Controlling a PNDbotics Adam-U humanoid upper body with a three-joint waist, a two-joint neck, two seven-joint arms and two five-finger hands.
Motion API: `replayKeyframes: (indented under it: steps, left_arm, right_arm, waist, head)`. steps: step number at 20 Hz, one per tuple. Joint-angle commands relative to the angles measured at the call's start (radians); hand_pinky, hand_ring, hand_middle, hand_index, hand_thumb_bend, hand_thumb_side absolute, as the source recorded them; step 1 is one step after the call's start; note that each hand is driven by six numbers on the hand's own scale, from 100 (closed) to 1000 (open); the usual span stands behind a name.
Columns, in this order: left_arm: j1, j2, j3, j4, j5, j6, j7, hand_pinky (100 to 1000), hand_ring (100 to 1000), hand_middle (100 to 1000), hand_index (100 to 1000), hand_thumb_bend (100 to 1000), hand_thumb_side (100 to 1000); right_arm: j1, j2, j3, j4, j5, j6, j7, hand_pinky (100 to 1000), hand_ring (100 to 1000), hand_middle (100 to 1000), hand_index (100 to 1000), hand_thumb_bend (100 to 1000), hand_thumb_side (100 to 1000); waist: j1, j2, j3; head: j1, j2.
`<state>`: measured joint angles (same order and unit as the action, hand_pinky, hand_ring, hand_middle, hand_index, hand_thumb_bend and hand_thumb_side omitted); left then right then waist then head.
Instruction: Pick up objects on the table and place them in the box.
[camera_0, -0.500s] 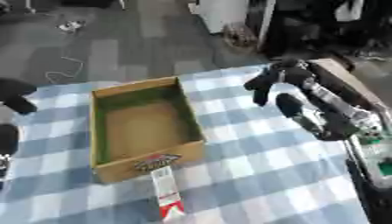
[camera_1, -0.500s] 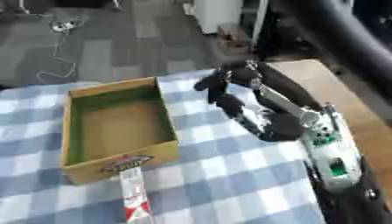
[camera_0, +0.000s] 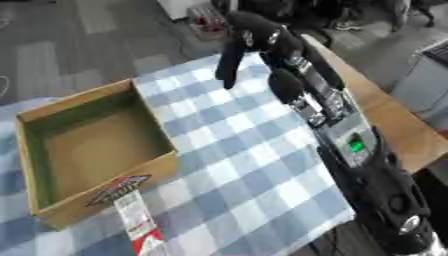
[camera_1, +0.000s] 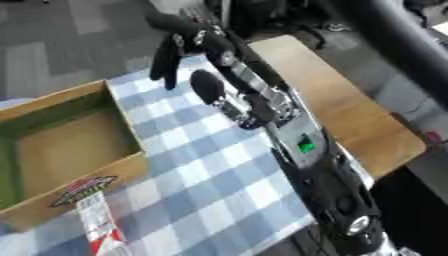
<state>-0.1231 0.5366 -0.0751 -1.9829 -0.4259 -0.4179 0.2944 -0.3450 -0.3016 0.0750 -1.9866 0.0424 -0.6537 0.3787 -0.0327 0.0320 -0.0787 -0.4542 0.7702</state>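
An open cardboard box (camera_0: 159, 131) with a greenish inside stands at the left on the blue-and-white checked cloth; it looks empty. A flat red-and-white packet (camera_0: 140, 227) lies on the cloth against the box's front wall, below a red logo. My right arm runs from the lower right up the middle of the view. My right hand (camera_0: 261, 39) hangs above the cloth's far edge, beyond the box's far right corner. Its fingers (camera_0: 229, 64) are bent, with the tips pointing down, and hold nothing. My left hand shows in neither view.
Bare wooden tabletop (camera_0: 395, 125) lies uncovered to the right of the checked cloth (camera_0: 236, 167). The table's far and right edges drop to grey floor. Dark equipment and a white object stand on the floor beyond the far edge.
The camera has swung and tilted, so the whole picture has shifted. My right hand has barely moved. The left hand no longer shows.
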Motion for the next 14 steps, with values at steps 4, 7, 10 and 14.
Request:
replayKeyframes:
  steps: [4, 7, 10, 14]
  left_arm:
    - [-0.007, 0.021, 0.004, -0.017, -0.008, 0.000, 0.001, 395, 483, 605, 740, 149, 1000]
    - [-0.001, 0.022, -0.001, -0.017, -0.012, -0.003, -0.011, 394, 484, 606, 743, 147, 1000]
    - [-0.002, 0.031, -0.015, -0.017, -0.032, -0.029, -0.076, 407, 495, 614, 754, 147, 1000]
    - [-0.012, 0.064, -0.040, -0.017, -0.091, -0.071, -0.271, 472, 542, 666, 786, 145, 1000]
  right_arm:
    - [-0.026, -0.022, 0.001, -0.013, -0.022, 0.018, -0.039, 461, 417, 549, 1000, 100, 1000]
    - [-0.017, -0.024, -0.030, -0.013, 0.040, 0.047, -0.076, 429, 394, 467, 871, 100, 1000]
    - [-0.013, -0.021, -0.043, -0.013, 0.167, 0.074, -0.030, 430, 399, 459, 764, 100, 1000]
    - [-0.010, -0.009, -0.039, -0.013, 0.283, 0.078, 0.139, 438, 413, 461, 757, 100, 1000]
  waist:
    - [0.005, -0.004, -0.007]
    - [0.005, -0.006, -0.011]
    - [0.003, -0.006, -0.014]
    - [0.001, -0.010, -0.019]
  head:
    - [-0.009, 0.000]
    - [0.050, 0.000]
    - [0.095, 0.000]
    - [0.135, 0.000]
